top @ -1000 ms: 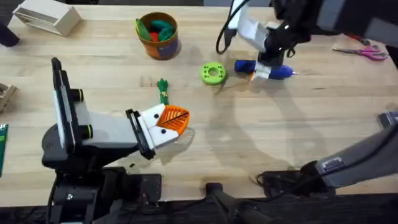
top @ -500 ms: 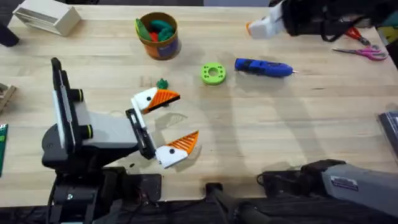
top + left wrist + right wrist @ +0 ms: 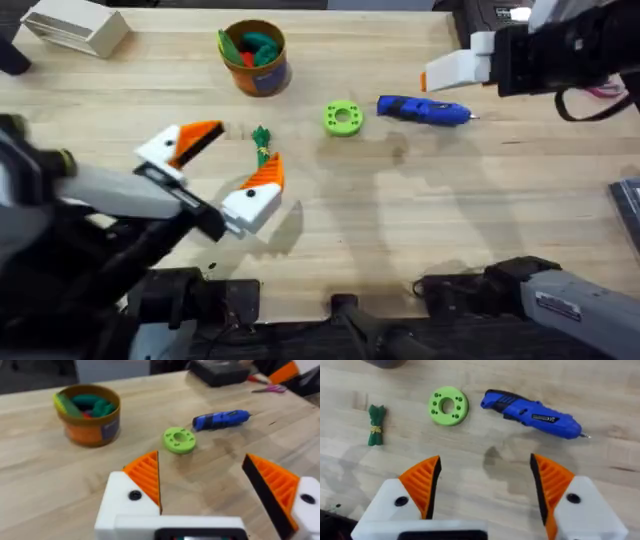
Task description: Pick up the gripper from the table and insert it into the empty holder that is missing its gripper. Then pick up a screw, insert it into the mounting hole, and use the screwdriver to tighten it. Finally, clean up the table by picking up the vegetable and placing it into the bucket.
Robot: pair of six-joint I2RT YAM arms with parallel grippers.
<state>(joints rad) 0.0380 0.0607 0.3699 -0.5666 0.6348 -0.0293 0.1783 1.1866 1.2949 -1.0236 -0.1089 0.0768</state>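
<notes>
While the vegetable [image 3: 262, 141] is lying mid-bench beside the tip of one of the left gripper's [image 3: 230, 162] wide-open, empty fingers, the bucket [image 3: 255, 57] is standing near the far edge; the right gripper [image 3: 485, 485], also spread empty, is hovering above the screwdriver [image 3: 423, 110].

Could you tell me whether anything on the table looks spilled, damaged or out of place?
Nothing stands out. The screwdriver and lime-green ring lie flat, the vegetable lies beside one of the open left pincer's fingertips, and the bucket stands upright holding toys.
</notes>
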